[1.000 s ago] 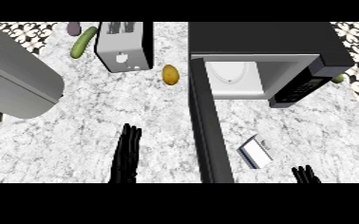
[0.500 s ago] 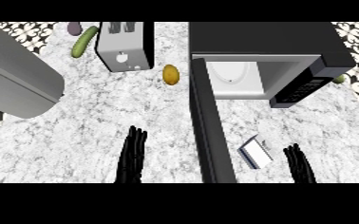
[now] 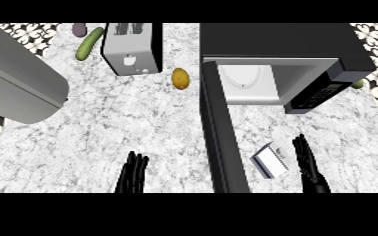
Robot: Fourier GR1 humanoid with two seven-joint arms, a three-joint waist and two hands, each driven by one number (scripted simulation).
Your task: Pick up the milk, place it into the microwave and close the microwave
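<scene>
Marble worktop [image 3: 148, 115] with microwave [image 3: 280, 45], its door [image 3: 221, 135] swung open toward the viewer. Milk carton [image 3: 270, 160] lies on the worktop right of the door. Right hand [image 3: 308, 166] just beside it, fingers straight, holding nothing; left hand [image 3: 131, 174] likewise open, left of the door.

No text, label, brand, number or sign can be read anywhere in the head view. The milk carton [image 3: 269, 160] shows only plain white and dark faces, and the control panel of the microwave [image 3: 320, 94] is a dark strip with pale specks too small to make out. The toaster [image 3: 132, 48] bears small marks on its front, but none forms a legible letter or figure.
</scene>
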